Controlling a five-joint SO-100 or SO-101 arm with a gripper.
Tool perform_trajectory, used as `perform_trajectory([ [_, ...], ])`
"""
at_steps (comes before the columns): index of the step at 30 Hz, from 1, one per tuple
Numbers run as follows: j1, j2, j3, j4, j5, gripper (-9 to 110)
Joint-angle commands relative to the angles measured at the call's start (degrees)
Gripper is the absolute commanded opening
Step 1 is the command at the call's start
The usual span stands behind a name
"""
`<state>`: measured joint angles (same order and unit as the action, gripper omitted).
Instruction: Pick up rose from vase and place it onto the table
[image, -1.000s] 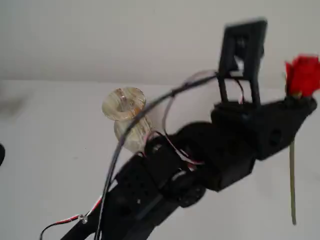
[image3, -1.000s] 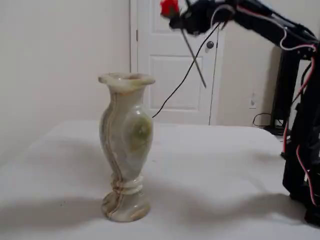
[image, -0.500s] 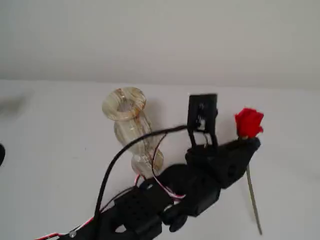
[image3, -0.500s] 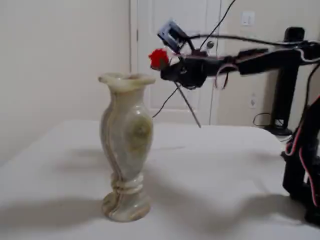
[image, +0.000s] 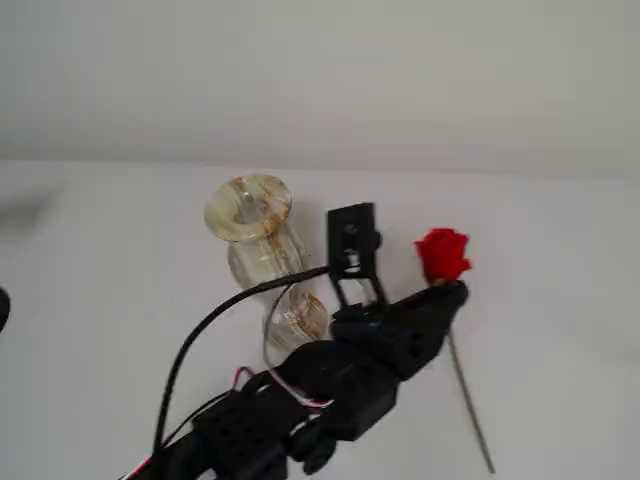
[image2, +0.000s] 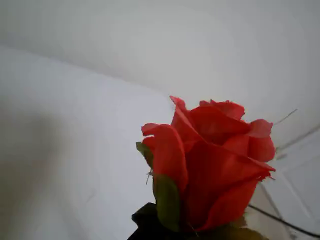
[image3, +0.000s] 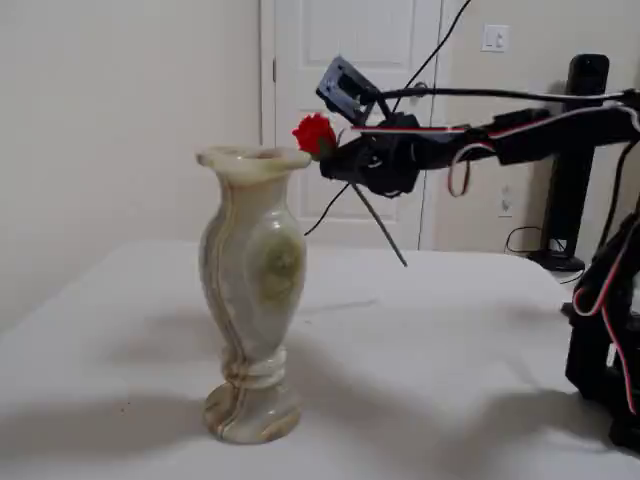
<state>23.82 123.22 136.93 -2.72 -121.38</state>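
Observation:
My gripper (image: 447, 295) is shut on the rose just below its bud and holds it in the air, clear of the vase. The red bud (image: 441, 255) sits beside the vase rim, and the thin stem (image: 468, 395) hangs free, slanting down. In a fixed view the bud (image3: 314, 133) is level with the rim, just right of it, held by the gripper (image3: 340, 160). The marble vase (image3: 252, 290) stands upright on the white table (image3: 440, 340); it shows from above in a fixed view (image: 262, 255). The wrist view shows the bud (image2: 210, 160) right of centre.
The arm's black body and cables (image: 290, 410) reach over the table from the near edge. A black stand (image3: 600, 300) rises at the right of the table in a fixed view. A door and wall lie behind.

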Motion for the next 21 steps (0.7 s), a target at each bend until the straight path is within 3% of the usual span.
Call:
perform_trajectory([
  [1, -3.08, 7.73, 4.13, 0.26, 1.49, 0],
  [13, -4.83, 1.23, 6.42, -1.41, 9.23, 0],
  [21, -2.72, -14.06, 6.59, -12.57, 10.55, 0],
])
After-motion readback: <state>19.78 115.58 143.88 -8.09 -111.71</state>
